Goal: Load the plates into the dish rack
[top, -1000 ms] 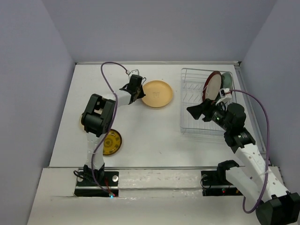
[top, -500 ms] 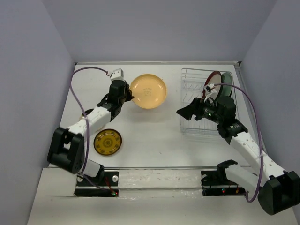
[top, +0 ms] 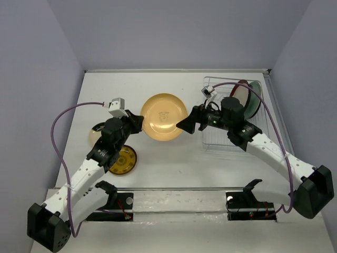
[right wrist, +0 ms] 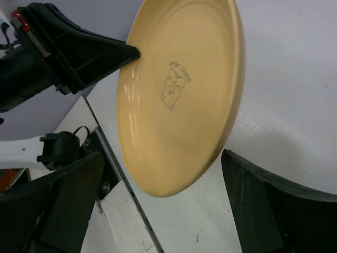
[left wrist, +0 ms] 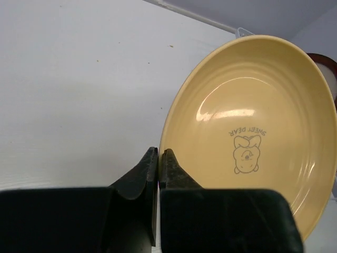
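My left gripper is shut on the left rim of the peach-orange plate and holds it tilted above the table's middle. In the left wrist view both fingers pinch the rim of the plate. My right gripper is open at the plate's right edge. In the right wrist view its fingers straddle the plate without touching it. The white dish rack at the right holds the beige red-rimmed plate and the teal plate upright.
The small amber-yellow plate lies flat at the front left. The black-and-cream plate lies partly hidden under my left arm. Walls close in the table at the back and both sides.
My left arm has carried the peach-orange plate toward the table's middle and tilted it. My right gripper has moved left, away from the rack, to the plate's right edge.
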